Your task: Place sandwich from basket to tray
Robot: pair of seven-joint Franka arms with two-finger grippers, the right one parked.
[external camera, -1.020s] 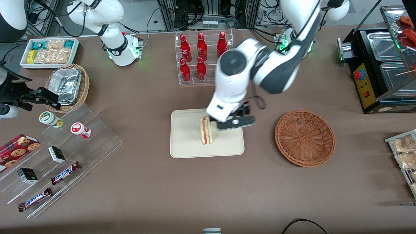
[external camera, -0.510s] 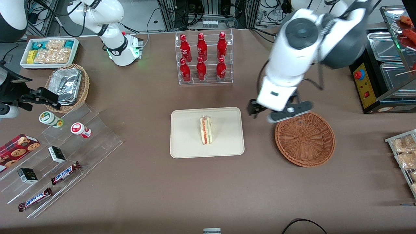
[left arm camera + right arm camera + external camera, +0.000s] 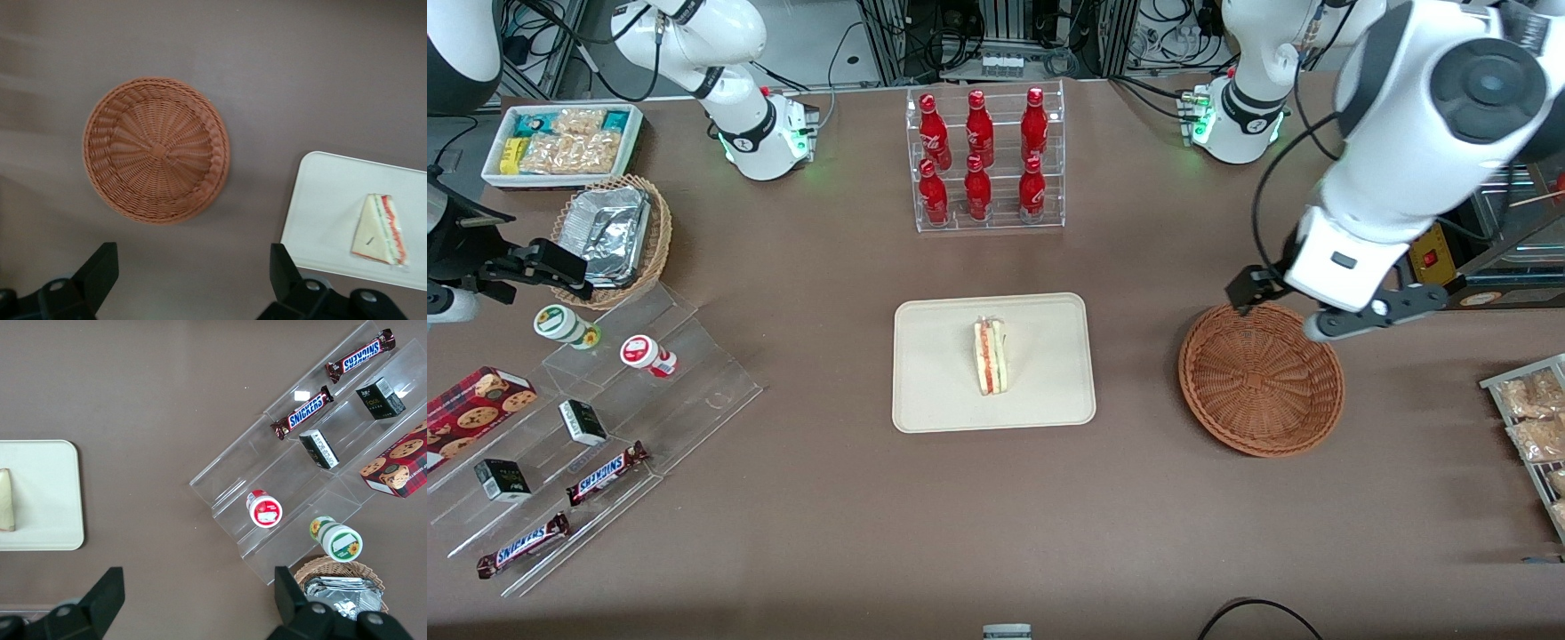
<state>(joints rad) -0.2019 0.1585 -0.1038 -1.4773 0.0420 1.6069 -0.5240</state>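
Front view, brown table (image 3: 783,533), sandwich (image 3: 991,357) on tray (image 3: 934,373), gripper (image 3: 1307,311) spread above basket (image 3: 1261,380)

Sandwich (image 3: 991,357) on tray (image 3: 934,391), frame centre. Basket (image 3: 1261,379) on table beside tray, toward working arm's end, apart from it. Gripper (image 3: 1316,313) wide open, up over basket's upper rim, right of centre. Bottle rack (image 3: 985,160) above tray in frame, farther from camera.

Red bottles (image 3: 983,160) are standing in a clear rack; Snickers bars (image 3: 607,472), small boxes (image 3: 583,421) and lidded cups (image 3: 647,355) are sitting on acrylic steps on the bench (image 3: 827,533).
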